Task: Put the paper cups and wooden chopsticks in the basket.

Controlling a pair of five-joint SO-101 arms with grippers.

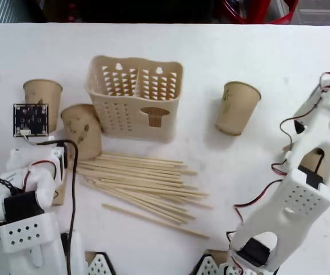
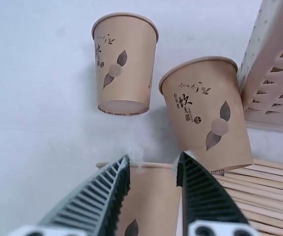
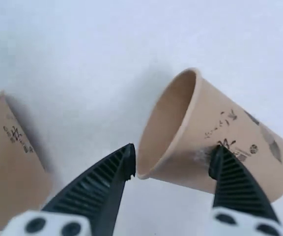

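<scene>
Paper cups [image 1: 82,130] lie within reach of both arms, and each set of fingers is lined up on one of them. Your left fingers [image 2: 118,173] are spread apart. A low cup [image 2: 146,206] sits between and beneath them with its rim just past the tips, and nothing is clamped, so this looks to me like a set-up for closing. Beyond those tips lie a far cup [image 2: 124,64] and a near cup [image 2: 208,115]. The near cup is just beside the wall of the basket [image 2: 274,73]. The wooden chopsticks [image 2: 262,189] are fanned out on the counter [image 1: 211,46] off the outer side of one finger.

Your right fingers [image 3: 121,166] are also apart, straddling a tipped cup [image 3: 181,123] that lies on its side. One tip is just outside the open mouth and the other is over the outer wall, partway along the body. I can't see any squeeze on the paper, so I take it as not gripped. Another tipped cup [image 3: 9,147] waits off the outer side of the mouth-side finger.

The basket holds no cup or chopstick that I can see, so I judge the task to be at its start. Close gently, because thin paper walls will probably buckle under a hard pinch.
</scene>
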